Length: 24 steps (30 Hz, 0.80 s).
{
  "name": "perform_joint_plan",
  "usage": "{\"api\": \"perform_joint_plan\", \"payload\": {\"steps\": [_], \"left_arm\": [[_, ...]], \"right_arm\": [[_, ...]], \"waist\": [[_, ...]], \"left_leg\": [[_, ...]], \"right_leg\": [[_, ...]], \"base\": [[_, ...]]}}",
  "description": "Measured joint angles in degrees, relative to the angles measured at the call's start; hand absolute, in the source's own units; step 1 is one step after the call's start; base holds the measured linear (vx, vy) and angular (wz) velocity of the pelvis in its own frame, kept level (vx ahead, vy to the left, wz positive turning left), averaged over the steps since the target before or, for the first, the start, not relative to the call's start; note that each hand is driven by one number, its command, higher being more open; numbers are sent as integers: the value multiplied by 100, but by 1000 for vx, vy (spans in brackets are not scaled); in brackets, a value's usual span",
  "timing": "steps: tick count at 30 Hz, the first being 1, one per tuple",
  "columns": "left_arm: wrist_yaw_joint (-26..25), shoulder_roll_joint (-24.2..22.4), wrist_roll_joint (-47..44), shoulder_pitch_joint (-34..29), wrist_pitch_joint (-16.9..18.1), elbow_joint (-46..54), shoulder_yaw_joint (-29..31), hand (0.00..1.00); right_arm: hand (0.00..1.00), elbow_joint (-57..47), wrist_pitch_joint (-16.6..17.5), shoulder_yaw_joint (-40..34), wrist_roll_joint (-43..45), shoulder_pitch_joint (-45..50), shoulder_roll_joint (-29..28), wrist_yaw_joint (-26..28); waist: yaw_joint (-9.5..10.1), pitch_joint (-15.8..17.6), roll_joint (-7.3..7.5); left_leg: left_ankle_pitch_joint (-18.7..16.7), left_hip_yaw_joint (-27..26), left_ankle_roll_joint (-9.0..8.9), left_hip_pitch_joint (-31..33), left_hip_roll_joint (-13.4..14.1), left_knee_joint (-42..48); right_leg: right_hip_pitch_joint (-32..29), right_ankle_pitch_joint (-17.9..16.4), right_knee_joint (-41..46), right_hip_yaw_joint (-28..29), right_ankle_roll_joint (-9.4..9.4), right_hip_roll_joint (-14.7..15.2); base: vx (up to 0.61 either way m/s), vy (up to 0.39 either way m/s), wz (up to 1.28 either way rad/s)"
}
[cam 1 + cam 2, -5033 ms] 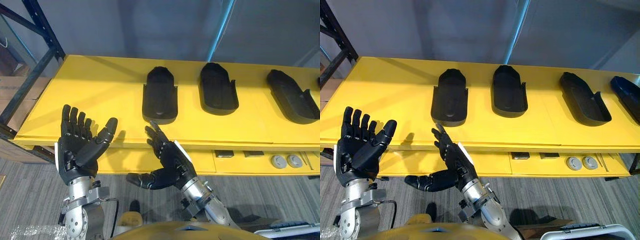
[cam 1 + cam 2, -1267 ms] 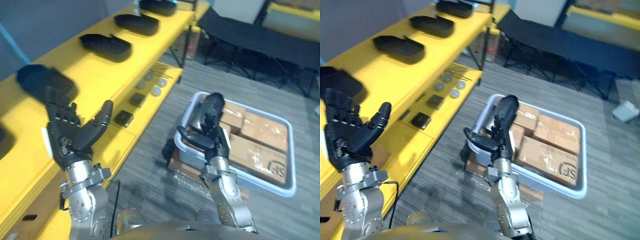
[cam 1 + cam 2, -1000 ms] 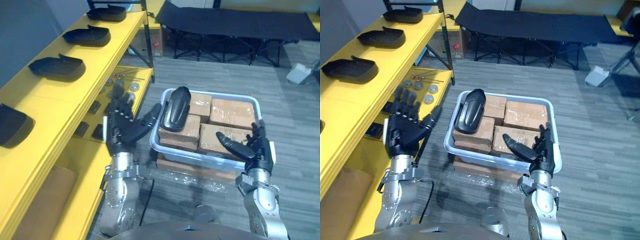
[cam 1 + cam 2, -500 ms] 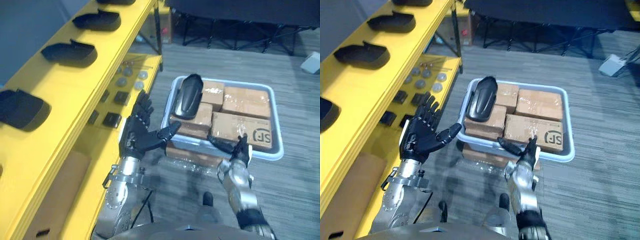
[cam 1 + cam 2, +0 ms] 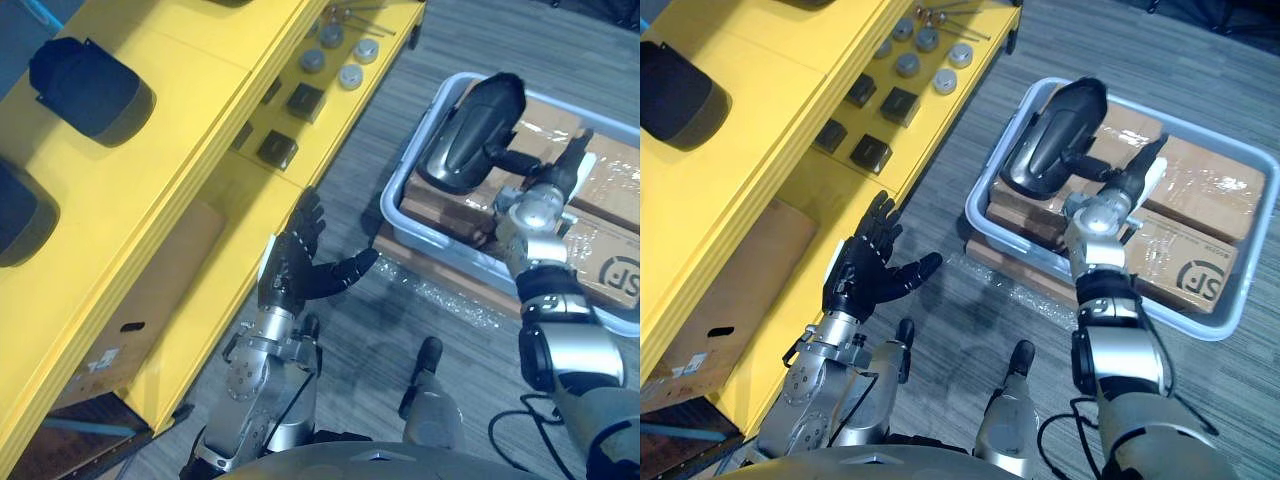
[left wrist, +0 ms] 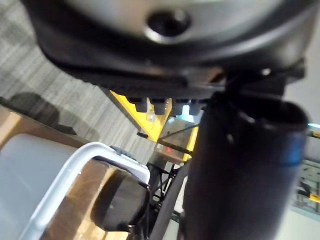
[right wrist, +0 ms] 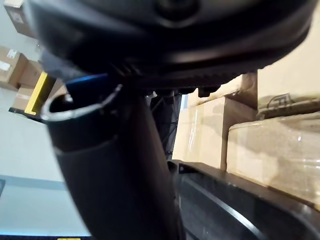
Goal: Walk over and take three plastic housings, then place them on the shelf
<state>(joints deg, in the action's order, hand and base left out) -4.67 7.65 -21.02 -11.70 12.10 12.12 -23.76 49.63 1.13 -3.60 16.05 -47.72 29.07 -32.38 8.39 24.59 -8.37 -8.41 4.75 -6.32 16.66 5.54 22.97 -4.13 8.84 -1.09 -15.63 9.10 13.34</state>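
Note:
A black plastic housing [image 5: 468, 132] lies tilted on cardboard boxes [image 5: 1205, 190] inside a grey bin [image 5: 397, 186] on the floor. My right hand [image 5: 545, 196] is right beside it over the boxes. Its fingers are straight and its thumb stretches to the housing's near side. My left hand [image 5: 297, 266] hangs open beside the yellow shelf [image 5: 200, 80], holding nothing. At least three more black housings [image 5: 92, 90] lie on the shelf top. The left wrist view looks past my thumb to the bin's rim and the housing [image 6: 120, 205]. The right wrist view shows the boxes [image 7: 280, 150] close up.
The shelf's lower level carries round metal discs [image 5: 336, 60] and small black blocks [image 5: 279, 150]. A cardboard box [image 5: 140, 320] sits on it. Grey carpet [image 5: 960, 330] lies between shelf and bin.
The camera has swung down. My right hand has moved to the housing's side. The left hand stays open.

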Motion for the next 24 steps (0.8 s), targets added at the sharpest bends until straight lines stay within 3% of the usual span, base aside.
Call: {"api": "perform_joint_plan", "payload": {"steps": [2,6,10,11,17,24], "left_arm": [[1,-13,-139,9,2,-120,-98,100],[-26,-130,-345,245,3,-533,-365,100],[-86,-306,-1031,252,-9,-922,-478,100],[-114,-355,-1041,231,-13,-1083,-521,100],[-347,-374,-1469,222,-9,-1679,-692,100],[-409,-447,-1686,269,63,-1698,-691,100]], "right_arm": [[100,348,-221,142,4,-334,237,75],[100,1122,-472,330,11,-805,753,199],[100,1526,-795,434,22,-1068,995,122],[0,1586,-856,479,37,-1152,1095,6],[0,1891,-1228,661,239,-1345,1531,-78],[0,2003,-1693,880,-216,-1384,2115,307]], "waist": [[106,58,-33],[263,199,-296],[412,272,-460],[475,275,-498],[721,266,-511],[759,224,-572]], "left_leg": [[7,11,8,110,-7,56],[25,132,33,401,-50,254],[27,179,38,669,-78,446],[27,186,42,778,-93,511],[26,211,91,1123,-182,739],[6,262,150,1361,-308,794]], "right_leg": [[-90,-2,32,-28,2,11],[-364,-80,362,-155,-3,68],[-650,-154,640,-170,5,118],[-784,-188,756,-168,5,150],[-1160,-260,1096,-173,-4,282],[-1266,-243,1113,-482,-7,471]], "base": [[-47,33,4],[-54,35,11],[-72,43,5],[-100,48,0],[-80,44,4],[-45,53,7]]}}
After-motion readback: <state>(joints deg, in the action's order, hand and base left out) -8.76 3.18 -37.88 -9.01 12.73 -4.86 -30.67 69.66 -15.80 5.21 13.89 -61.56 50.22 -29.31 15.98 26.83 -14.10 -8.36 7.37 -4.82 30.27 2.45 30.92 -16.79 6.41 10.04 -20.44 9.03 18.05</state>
